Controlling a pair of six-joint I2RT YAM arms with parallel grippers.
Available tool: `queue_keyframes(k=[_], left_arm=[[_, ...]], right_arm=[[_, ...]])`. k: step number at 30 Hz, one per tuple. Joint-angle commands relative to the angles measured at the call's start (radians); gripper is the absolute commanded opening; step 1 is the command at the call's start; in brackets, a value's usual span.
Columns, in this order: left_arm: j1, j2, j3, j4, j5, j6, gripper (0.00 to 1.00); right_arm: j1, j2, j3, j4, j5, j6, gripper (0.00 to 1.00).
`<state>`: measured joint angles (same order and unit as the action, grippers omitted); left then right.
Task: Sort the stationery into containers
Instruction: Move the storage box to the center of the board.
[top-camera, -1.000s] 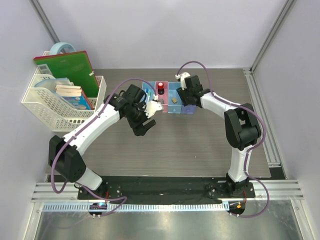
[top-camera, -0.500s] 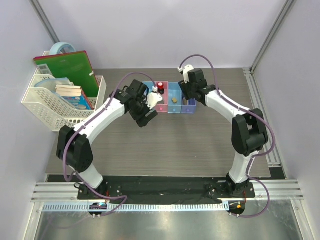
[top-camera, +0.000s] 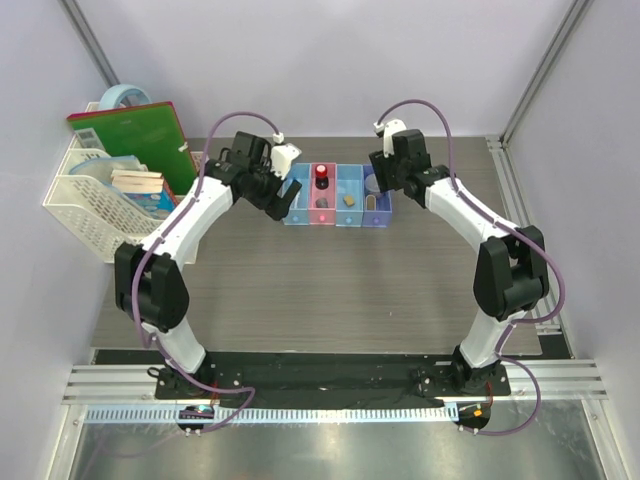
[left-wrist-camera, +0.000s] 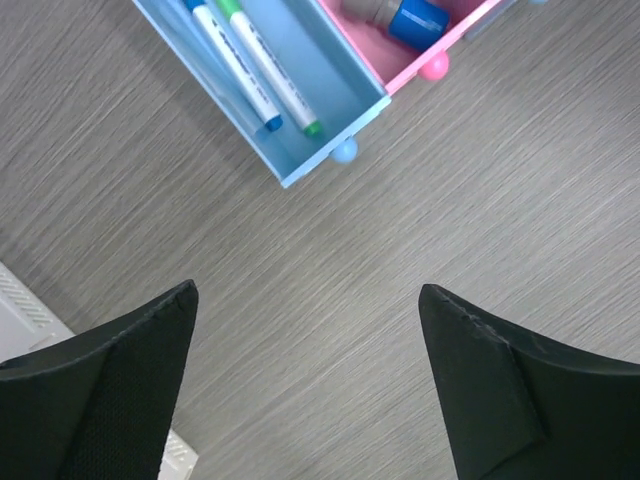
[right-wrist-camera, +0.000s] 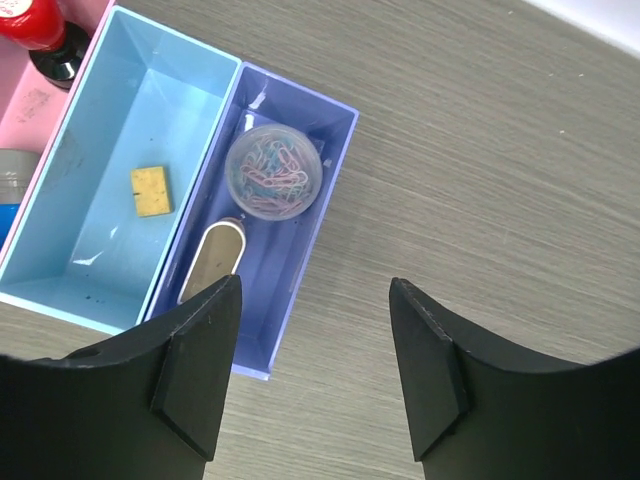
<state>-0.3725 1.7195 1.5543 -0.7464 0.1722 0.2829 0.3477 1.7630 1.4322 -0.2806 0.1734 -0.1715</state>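
Pens (left-wrist-camera: 238, 70) in blue bin (left-wrist-camera: 322, 50), just ahead of L tool (left-wrist-camera: 308, 290)

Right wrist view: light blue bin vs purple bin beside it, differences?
The light blue rectangular plastic bin holds only a small yellow block; the purple-blue rectangular plastic bin holds a round clear tub of paper clips and a rounded grey piece. The light blue bin sits mid-row; the purple-blue bin ends the row. Both are open-topped, joined side by side.

Pale lilac walls (top-camera: 300, 60) enclose a grey wood-grain tabletop (top-camera: 330, 290).
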Motion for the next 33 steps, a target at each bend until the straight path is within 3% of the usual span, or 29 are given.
queue_keyframes(k=[1,9,14,20,33], left_arm=[[0.017,0.012,0.046,0.087,0.053,-0.056,0.99],[0.075,0.046,0.062,0.168,0.105,-0.133,1.0],[0.086,0.06,0.059,0.196,0.076,-0.155,1.0],[0.098,0.089,0.064,0.254,-0.008,-0.203,1.0],[0.103,0.254,0.122,0.294,-0.056,-0.208,1.0]], right_arm=[[-0.024,-0.036,0.03,-0.015,-0.09,0.059,0.67],[-0.088,-0.036,0.06,-0.055,-0.216,0.109,0.83],[-0.092,-0.017,0.077,-0.089,-0.192,0.101,0.94],[-0.101,0.047,0.117,-0.098,-0.111,0.13,0.96],[-0.107,0.168,0.16,-0.101,-0.112,0.127,0.96]])
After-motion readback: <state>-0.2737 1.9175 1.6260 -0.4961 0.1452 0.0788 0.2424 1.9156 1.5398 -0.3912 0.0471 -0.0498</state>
